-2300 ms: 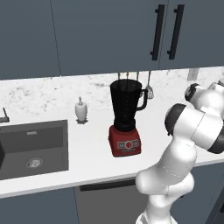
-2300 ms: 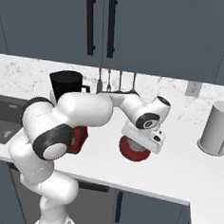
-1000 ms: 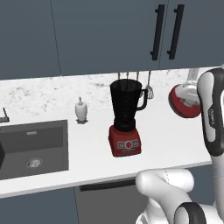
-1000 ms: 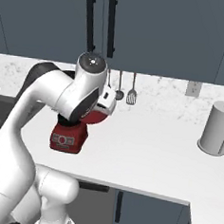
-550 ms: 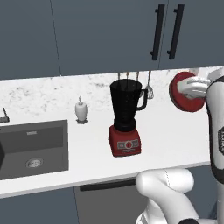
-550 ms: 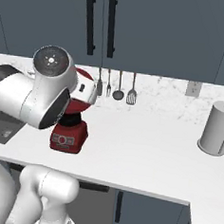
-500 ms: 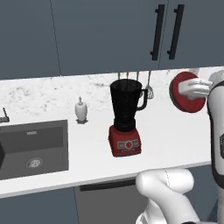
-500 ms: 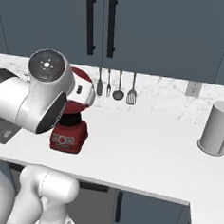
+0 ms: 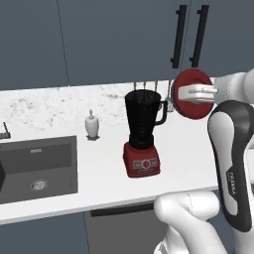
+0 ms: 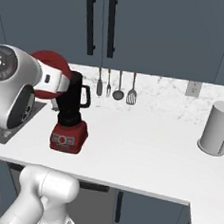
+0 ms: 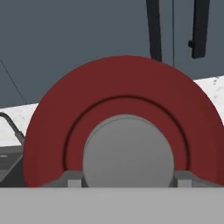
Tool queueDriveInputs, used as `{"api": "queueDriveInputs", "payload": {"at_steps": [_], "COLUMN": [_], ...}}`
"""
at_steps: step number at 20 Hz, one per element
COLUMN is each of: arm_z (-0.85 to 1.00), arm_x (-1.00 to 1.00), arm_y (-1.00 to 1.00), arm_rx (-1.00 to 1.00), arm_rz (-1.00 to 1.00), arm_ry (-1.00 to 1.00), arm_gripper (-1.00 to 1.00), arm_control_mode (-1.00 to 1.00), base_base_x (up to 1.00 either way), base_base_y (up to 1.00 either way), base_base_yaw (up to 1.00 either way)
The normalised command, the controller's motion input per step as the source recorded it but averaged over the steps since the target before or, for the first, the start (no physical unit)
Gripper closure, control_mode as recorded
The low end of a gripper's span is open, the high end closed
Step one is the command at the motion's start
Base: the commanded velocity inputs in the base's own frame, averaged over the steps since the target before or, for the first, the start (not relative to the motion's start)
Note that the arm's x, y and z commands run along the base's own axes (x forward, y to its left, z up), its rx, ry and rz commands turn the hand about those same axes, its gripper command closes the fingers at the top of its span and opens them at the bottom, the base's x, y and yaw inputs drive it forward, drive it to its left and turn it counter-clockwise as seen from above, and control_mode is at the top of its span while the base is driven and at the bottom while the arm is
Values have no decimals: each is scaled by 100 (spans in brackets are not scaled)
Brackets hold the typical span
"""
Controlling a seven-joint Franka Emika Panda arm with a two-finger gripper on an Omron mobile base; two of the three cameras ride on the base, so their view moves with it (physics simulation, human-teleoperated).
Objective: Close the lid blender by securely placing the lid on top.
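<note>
The blender [image 9: 143, 132] stands on the white counter, a dark jar with a side handle on a red base, its top uncovered. The red lid [image 9: 193, 94] hangs in the air just right of the jar's rim, at about rim height, turned on edge. My gripper [image 9: 197, 93] is shut on the lid's grey knob [image 11: 128, 151]. From the right base view, the lid [image 10: 47, 67] is up and left of the blender [image 10: 71, 115], partly behind my arm. Through the hand view the lid [image 11: 124, 100] faces the camera, a finger at each side of the knob.
A small white bottle [image 9: 91, 125] stands left of the blender, and a sink [image 9: 34, 166] lies further left. Utensils [image 10: 118, 88] hang on the back wall. A paper towel roll [image 10: 218, 129] stands at the far right. Dark cabinets with handles [image 9: 188, 34] hang above.
My gripper has carried the lid left and a little up, closer to the jar's rim. The blender has stayed put.
</note>
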Motion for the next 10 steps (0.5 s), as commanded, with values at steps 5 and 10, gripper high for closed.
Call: {"api": "queueDriveInputs", "payload": {"at_steps": [5, 10], "arm_z": [23, 3], "arm_x": [44, 59], "arm_y": [18, 9], "arm_rx": [-4, -9], "arm_rz": [0, 0], "arm_ry": [17, 36], "arm_gripper": [100, 100], "arm_control_mode": [-100, -100], "base_base_x": [0, 0], "base_base_y": [0, 0], "base_base_yaw": [0, 0]}}
